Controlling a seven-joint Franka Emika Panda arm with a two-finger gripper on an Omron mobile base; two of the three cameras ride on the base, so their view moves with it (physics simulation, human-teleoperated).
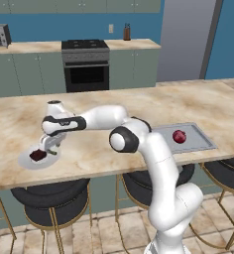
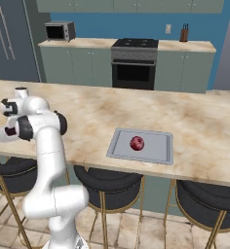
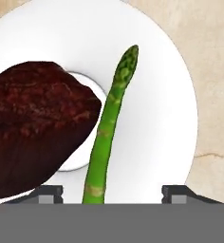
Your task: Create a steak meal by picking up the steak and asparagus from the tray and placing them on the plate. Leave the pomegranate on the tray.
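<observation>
On the round shallow white plate (image 3: 171,95), beside the chunky dark red-brown steak (image 3: 38,123), lies the thin, light, stiff, probably roll-prone bright-green asparagus stalk (image 3: 107,133), best pinched mid-length, between the spread, empty fingers of the tool (image 3: 112,192).

- A blue wall (image 1: 64,20) spans the top of the frame.
- Grey-green cabinets (image 2: 83,65) flank a dark oven (image 2: 133,63).
- A microwave (image 2: 58,31) sits upper left.
- A beige marble surface (image 2: 136,114) crosses mid-frame.
- Black stools (image 1: 49,198) stand on a tiled floor (image 1: 99,233).
</observation>
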